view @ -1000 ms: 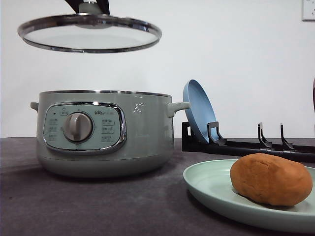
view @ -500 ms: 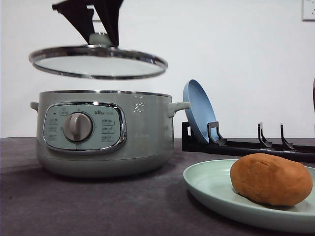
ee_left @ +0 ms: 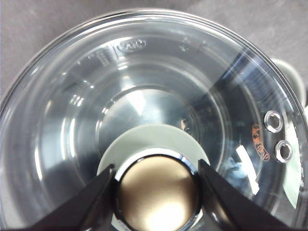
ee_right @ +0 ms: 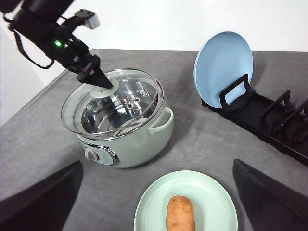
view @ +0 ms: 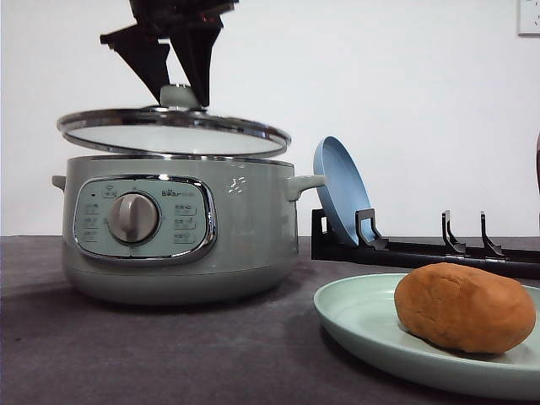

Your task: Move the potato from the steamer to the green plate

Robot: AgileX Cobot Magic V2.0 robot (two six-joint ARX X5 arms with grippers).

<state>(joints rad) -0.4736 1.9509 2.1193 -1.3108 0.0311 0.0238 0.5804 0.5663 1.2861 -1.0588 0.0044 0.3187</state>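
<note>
Potato [view: 464,307] lying on green plate [view: 359,316], front right of table [view: 169,354], well apart from steamer [view: 177,228]; seen also from right wrist view, upright-long in the middle of the plate [ee_right: 180,214]. Steamer standing left of centre, dial [view: 133,218] and control panel facing the front camera, side handles sticking out both ways. Inside of pot looks bare metal through the glass in left wrist view, steam vents in the lid visible from right wrist view.

Left gripper [view: 179,89] clamped on lid knob [view: 180,95], fingers [ee_left: 91,202] pressed either side of the knob's chrome-ringed top. Glass lid [view: 173,131] hanging just above the steamer rim, slightly tilted, not seated; small gap visible on the left side, right edge nearly at the rim, contact there hard to tell. From right wrist view the lid [ee_right: 110,103] sits a bit offset toward the left of the pot, left gripper [ee_right: 98,82] coming in from upper left.

Right gripper [ee_right: 159,192] spread wide apart, fingers [ee_right: 43,199] dark and blurred at the lower corners of its own wrist view, holding nothing, hovering above the green plate and potato.

Blue plate [view: 342,198] standing on edge in black dish rack [view: 422,249] behind the green plate, right of the steamer; other rack slots unfilled
</note>
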